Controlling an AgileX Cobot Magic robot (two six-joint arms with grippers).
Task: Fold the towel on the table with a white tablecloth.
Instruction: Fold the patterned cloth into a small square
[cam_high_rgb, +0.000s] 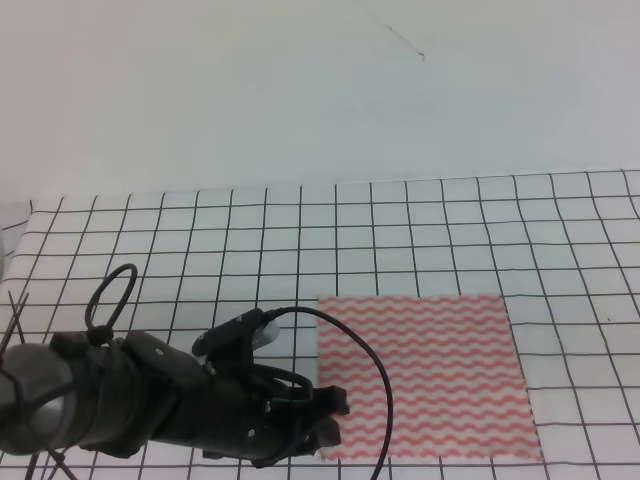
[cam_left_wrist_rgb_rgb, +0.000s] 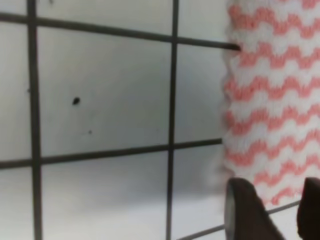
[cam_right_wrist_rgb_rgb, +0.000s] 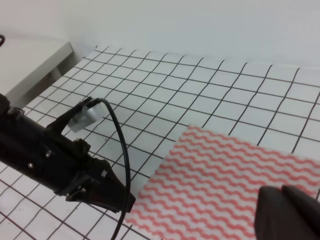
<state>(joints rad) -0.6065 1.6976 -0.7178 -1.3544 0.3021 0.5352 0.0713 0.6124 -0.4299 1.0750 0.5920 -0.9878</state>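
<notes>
Left claw (cam_high_rgb: 325, 418) low at towel (cam_high_rgb: 425, 375) near-left corner, fingers (cam_left_wrist_rgb_rgb: 245, 215) parted, nothing gripped. Right claw (cam_right_wrist_rgb_rgb: 290, 215) held back clear of towel, dark tips only in view, open or closed: cannot tell. Towel flat, unfolded on white tablecloth (cam_high_rgb: 200, 240) over table. Best play: straddle corner edge, pinch towel layer alone, leave tablecloth down, lift gently before carrying corner across.

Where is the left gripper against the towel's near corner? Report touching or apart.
Cannot tell. In the left wrist view the fingers overlap the towel corner, but any height gap is hidden; the exterior high view shows the left gripper covering that corner.
</notes>
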